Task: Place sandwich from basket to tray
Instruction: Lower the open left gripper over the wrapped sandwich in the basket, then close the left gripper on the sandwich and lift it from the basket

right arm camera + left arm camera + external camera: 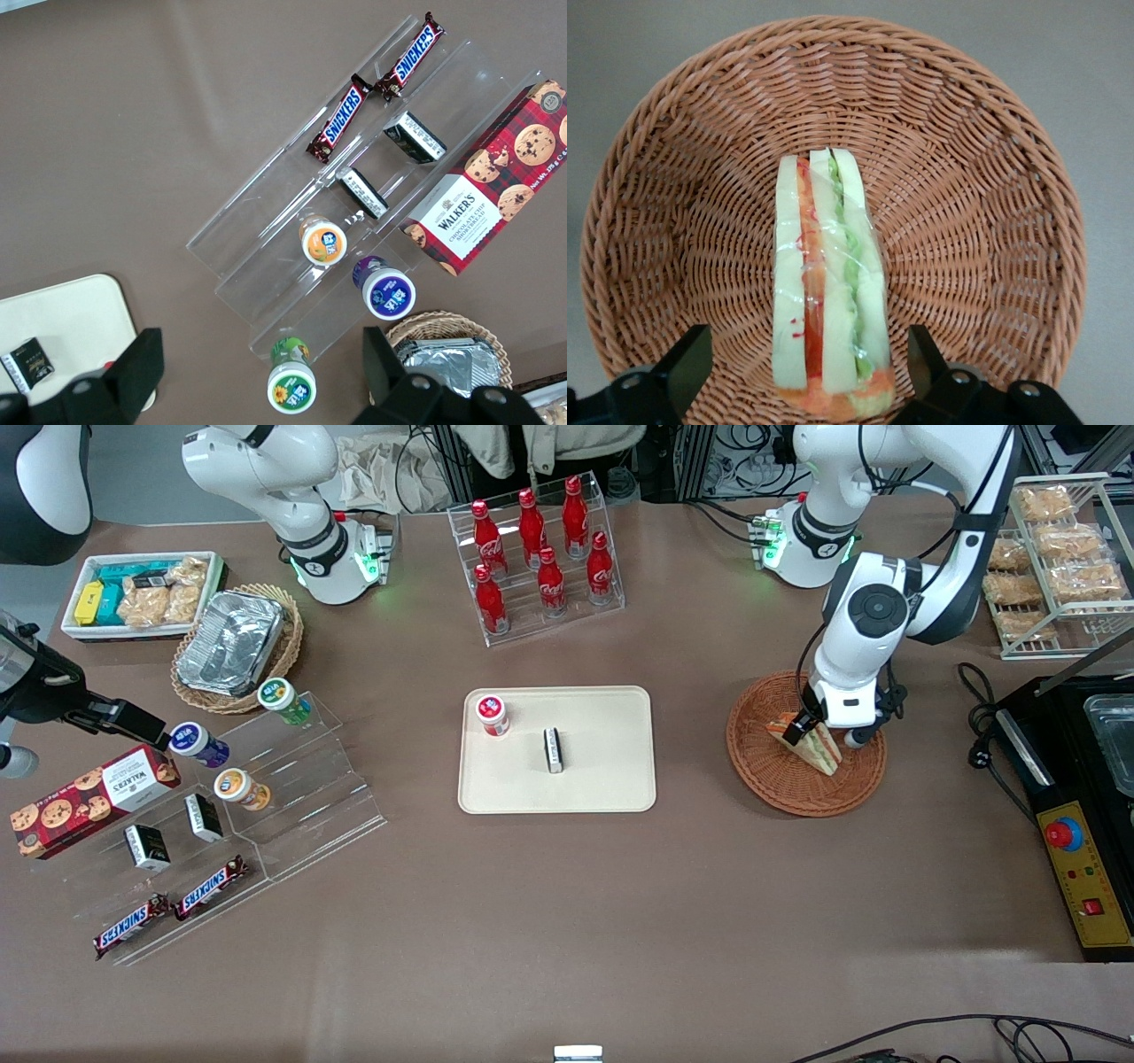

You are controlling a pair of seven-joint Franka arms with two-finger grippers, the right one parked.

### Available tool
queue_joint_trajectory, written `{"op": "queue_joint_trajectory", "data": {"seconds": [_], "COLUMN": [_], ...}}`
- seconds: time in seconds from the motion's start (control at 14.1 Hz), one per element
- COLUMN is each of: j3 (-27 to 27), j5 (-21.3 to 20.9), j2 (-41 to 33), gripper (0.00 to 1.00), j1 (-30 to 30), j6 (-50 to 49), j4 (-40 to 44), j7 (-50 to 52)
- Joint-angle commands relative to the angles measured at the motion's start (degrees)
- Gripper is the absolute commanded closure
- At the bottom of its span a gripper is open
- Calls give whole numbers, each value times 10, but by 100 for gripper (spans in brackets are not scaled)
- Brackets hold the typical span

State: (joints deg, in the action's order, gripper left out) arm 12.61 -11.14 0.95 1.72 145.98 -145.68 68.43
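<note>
Brown worktop [567,921]: tool [806,376] spread, above sandwich [826,283] in basket [992,150]; long axis runs between fingers.

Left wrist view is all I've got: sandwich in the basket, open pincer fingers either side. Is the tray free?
Observer: No. The tray already holds a red-lidded jar and a small black box.
Operator: Room for the sandwich?
Observer: Likely. The tray's part nearest the basket is bare.
Operator: Which way from the pincer?
Observer: The pincer is above the sandwich; the tray lies toward the parked arm's end.
</note>
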Motion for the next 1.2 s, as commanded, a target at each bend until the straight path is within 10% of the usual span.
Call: {"op": "queue_joint_trajectory", "data": {"seconds": [0.0, 0.43, 1.13], "j3": [-4, -4, -4], "j5": [-21, -20, 53], "j2": [9, 7, -2], "gripper": [43, 100, 100], "j1": [-2, -2, -24], "j6": [9, -7, -421], "j4": [9, 23, 300], "j7": [15, 9, -230]}}
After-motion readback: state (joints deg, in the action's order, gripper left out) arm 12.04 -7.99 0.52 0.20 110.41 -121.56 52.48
